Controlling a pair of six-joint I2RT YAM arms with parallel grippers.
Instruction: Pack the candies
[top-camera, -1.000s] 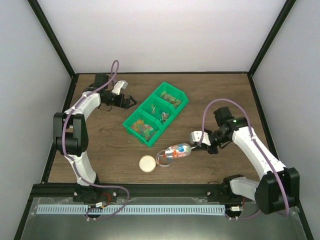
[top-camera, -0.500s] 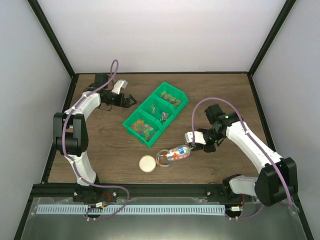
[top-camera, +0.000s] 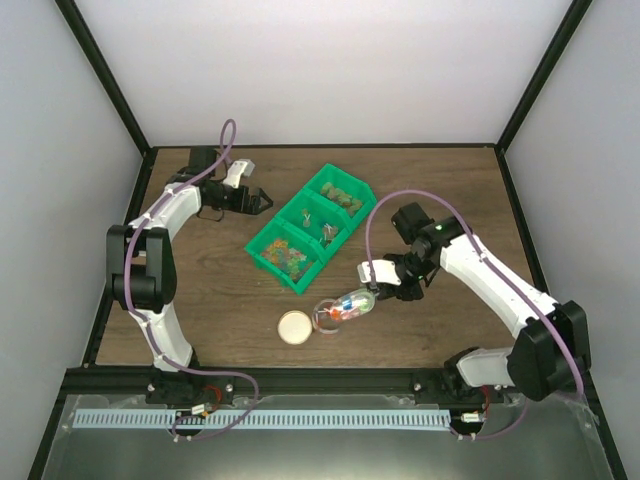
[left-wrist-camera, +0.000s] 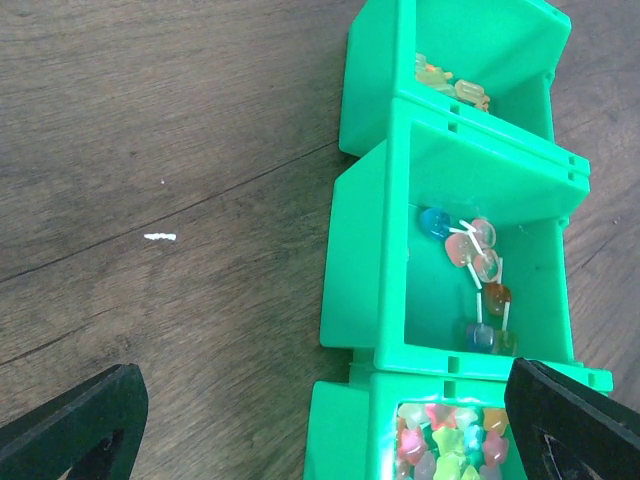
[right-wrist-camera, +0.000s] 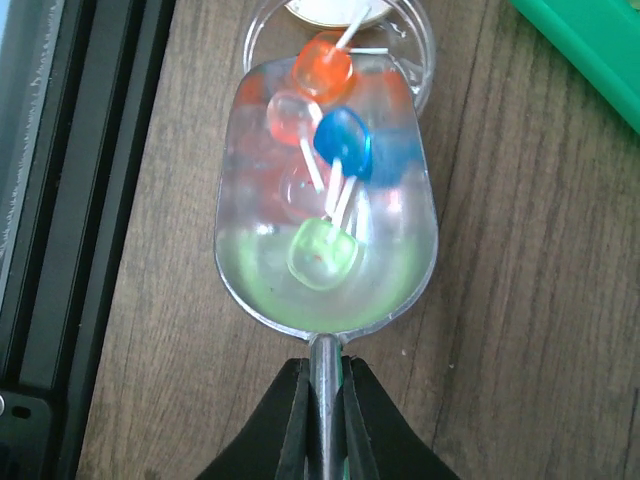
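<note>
My right gripper (right-wrist-camera: 320, 405) (top-camera: 383, 289) is shut on the thin handle of a metal scoop (right-wrist-camera: 325, 200) (top-camera: 354, 300). Several candies on white sticks lie in the scoop's bowl: orange (right-wrist-camera: 322, 65), blue (right-wrist-camera: 342, 140), green (right-wrist-camera: 322, 252) and a clear pink one. The scoop's tip hangs over the rim of the clear round jar (right-wrist-camera: 425, 75) (top-camera: 326, 318), and the orange candy is at that edge. More candies (left-wrist-camera: 470, 265) lie in the green bin's middle compartment. My left gripper (left-wrist-camera: 322, 385) (top-camera: 262, 203) stands open and empty beside the bin's far left side.
The green three-part bin (top-camera: 268, 243) (left-wrist-camera: 365, 250) sits diagonally mid-table, with star-shaped sweets (left-wrist-camera: 450, 445) in its near compartment. A tan round lid (top-camera: 295, 326) lies flat just left of the jar. A black frame rail (right-wrist-camera: 60, 200) runs along the table's near edge.
My right arm has moved slightly left, keeping the loaded scoop's tip over the jar. The left arm has not moved.
</note>
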